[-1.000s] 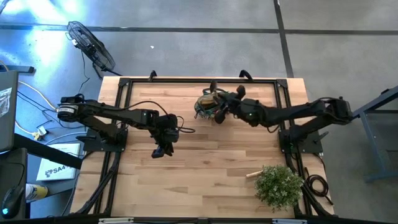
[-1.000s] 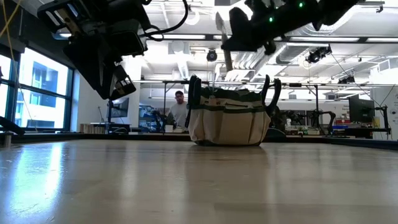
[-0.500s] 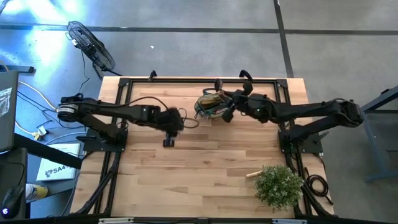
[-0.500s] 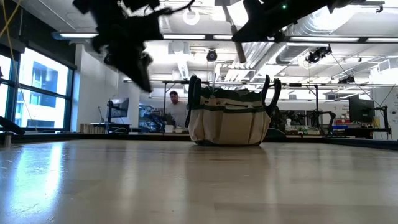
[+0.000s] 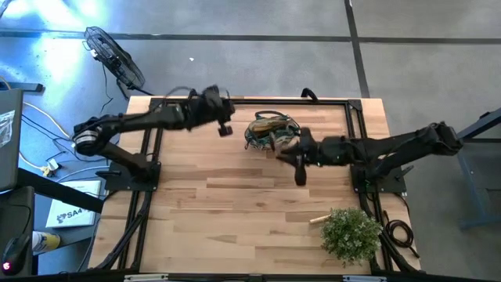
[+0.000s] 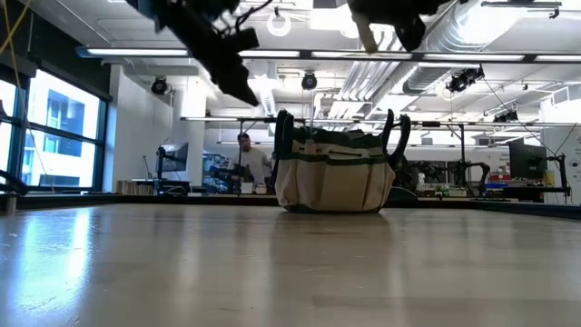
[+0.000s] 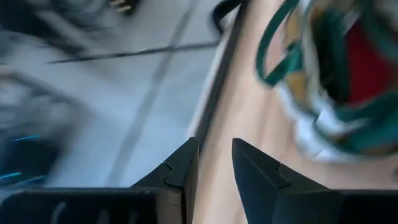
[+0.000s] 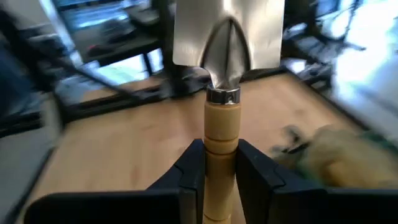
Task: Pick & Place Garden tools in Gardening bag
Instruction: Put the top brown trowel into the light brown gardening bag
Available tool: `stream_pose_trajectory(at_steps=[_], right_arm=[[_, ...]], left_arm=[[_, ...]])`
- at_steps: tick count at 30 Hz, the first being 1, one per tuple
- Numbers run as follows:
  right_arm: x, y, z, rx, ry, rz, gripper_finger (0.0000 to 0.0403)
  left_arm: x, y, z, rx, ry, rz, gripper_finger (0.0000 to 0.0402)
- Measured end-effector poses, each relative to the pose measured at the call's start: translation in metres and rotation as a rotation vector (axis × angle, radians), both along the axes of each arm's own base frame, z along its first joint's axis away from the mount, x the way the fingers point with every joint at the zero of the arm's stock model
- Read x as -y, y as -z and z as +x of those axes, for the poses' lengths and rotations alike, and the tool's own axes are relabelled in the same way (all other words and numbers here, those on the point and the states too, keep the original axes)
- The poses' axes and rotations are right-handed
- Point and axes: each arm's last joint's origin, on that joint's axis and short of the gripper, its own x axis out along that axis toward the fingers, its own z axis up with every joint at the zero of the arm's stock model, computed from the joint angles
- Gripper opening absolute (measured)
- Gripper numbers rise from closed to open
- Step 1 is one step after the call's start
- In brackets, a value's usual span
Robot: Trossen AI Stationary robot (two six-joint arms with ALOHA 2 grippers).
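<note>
While the right gripper [image 8: 221,171] clamps 1 trowel [image 8: 227,43] by its pale wooden handle at 4 o'clock of the gardening bag [image 5: 268,130], bag near the table's [image 5: 235,227] 12 o'clock edge, red fabric inside, left gripper [image 7: 214,168] at its 9 o'clock, fingers slightly apart, empty.

My wooden table [image 5: 235,211] holds a bushy green plant [image 5: 350,233] at lower right; a fan [image 5: 115,59] lies upper left
</note>
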Motion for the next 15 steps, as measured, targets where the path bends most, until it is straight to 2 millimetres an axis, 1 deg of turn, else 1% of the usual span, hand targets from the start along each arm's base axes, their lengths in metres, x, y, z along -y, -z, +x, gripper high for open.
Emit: stream_pose_trajectory(at_steps=[3,5,8,11,15], right_arm=[[-0.018,0.003,-0.003,-0.022,-0.067,0.060,0.0051],[-0.029,0.004,-0.005,-0.038,-0.110,0.112,0.0051],[-0.040,0.009,-0.009,-0.086,-0.164,0.213,0.0051],[-0.048,0.021,-0.012,-0.193,-0.125,0.333,0.0051],[-0.051,0.041,-0.011,-0.354,-0.033,0.470,0.0051]], left_arm=[[-0.037,0.003,-0.010,0.141,0.126,-0.194,0.0093],[-0.058,0.006,-0.013,0.243,0.189,-0.294,0.0093],[-0.083,0.018,-0.015,0.324,0.205,-0.400,0.0093],[-0.098,0.037,-0.010,0.340,0.195,-0.476,0.0093],[-0.106,0.062,0.001,0.331,0.254,-0.570,0.0093]])
